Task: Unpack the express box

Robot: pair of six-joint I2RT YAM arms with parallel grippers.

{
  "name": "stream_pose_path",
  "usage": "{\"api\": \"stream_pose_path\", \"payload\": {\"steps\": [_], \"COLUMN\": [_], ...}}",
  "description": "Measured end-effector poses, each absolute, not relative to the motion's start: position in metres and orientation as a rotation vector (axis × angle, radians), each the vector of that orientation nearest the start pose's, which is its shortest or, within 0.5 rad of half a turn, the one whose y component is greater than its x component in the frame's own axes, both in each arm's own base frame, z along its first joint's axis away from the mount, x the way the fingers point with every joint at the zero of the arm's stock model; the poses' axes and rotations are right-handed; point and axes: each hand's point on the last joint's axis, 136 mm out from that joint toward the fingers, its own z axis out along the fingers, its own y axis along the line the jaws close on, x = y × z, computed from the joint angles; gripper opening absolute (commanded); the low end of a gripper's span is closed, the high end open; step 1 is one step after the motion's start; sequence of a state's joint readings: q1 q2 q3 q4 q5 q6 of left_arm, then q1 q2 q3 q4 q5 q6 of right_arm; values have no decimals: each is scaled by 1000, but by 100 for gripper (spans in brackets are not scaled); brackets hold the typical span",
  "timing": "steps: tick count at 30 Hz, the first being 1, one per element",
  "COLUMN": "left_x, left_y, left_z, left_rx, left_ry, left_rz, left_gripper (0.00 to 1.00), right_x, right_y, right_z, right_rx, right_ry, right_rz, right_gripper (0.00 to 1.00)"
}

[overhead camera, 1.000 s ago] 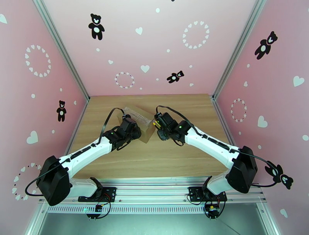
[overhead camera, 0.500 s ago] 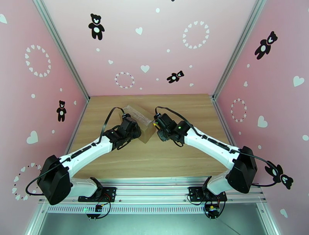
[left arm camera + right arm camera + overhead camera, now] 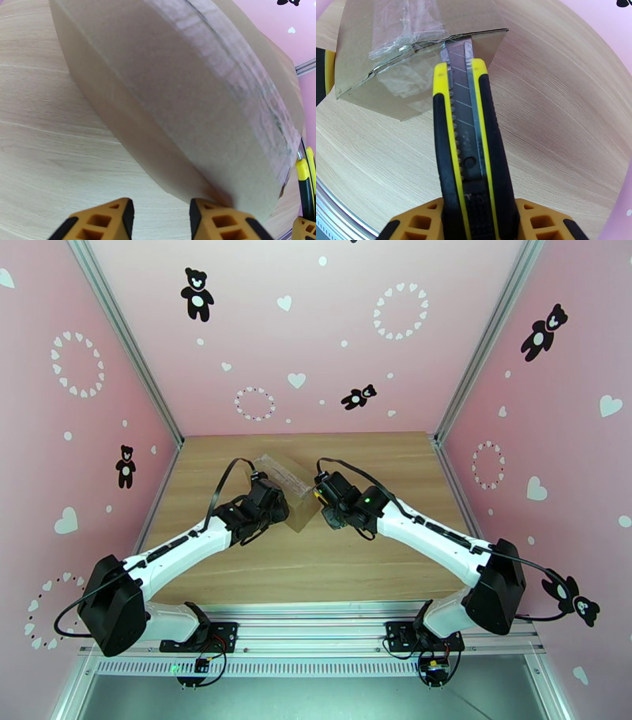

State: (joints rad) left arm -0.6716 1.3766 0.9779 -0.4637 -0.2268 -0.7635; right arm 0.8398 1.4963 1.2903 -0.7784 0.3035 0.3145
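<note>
**Top external**
- Change over the last second: my right pincer (image 3: 325, 504) has crept a touch toward the express box (image 3: 291, 481). My left pincer (image 3: 274, 507) has barely shifted, and the box lies where it did.
- Box, place: on the worktop (image 3: 355, 564), about midway between its left and right edges and nearer the far edge than the near one.
- Box, heading: taped top faces up. The long axis is diagonal, from the far-left corner's side toward the near-right.
- Box to pincers: it lies between the two, with the left pincer at its near-left flank and the right pincer at its near-right end.

**Left wrist**
- Express box (image 3: 177, 98): just ahead of my left pincer (image 3: 160, 219), with the long axis slanting from upper left to lower right. Its lowest corner touches one orange finger (image 3: 215, 221).
- Left pincer: spread, with bare worktop (image 3: 51, 150) showing in the gap and nothing between the jaws.
- Utility knife (image 3: 306, 185): yellow-black, at the right border just past the box's end.

**Right wrist**
- Right pincer (image 3: 478, 221): pinching the utility knife (image 3: 470, 158) by its handle.
- Blade (image 3: 457, 71): extended, with its tip at the top edge of the box (image 3: 355, 47), near a corner and beside wrinkled clear tape (image 3: 407, 27).
- Box to pincer: ahead and to the left, with one end turned toward me, resting on the worktop (image 3: 553, 118).
</note>
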Motion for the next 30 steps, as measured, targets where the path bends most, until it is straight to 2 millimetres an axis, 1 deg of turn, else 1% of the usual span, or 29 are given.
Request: {"api": "stream_pose_path", "payload": {"steps": [3,6,10,17,30], "left_x": [317,317,318,319,319], "left_y": [-205,-211,-215,-215,-211], "left_z": [152,156,155,155,155], "left_rx": [-203,-184,-175,-177,-183], "left_ry": [2425,2421,2427,2423,2418], "left_rz": [-366,-354,-347,-341,-316], "left_gripper": [45,45,45,45,45], "right_x": [294,294,294,290,290], "right_y": [252,252,252,255,255], "right_z": [188,189,189,189,189], "right_rx": [-539,-533,-530,-547,-564], "right_ry": [2432,2432,2434,2431,2420], "right_rz": [86,84,86,87,68], "right_gripper": [0,0,0,0,0]}}
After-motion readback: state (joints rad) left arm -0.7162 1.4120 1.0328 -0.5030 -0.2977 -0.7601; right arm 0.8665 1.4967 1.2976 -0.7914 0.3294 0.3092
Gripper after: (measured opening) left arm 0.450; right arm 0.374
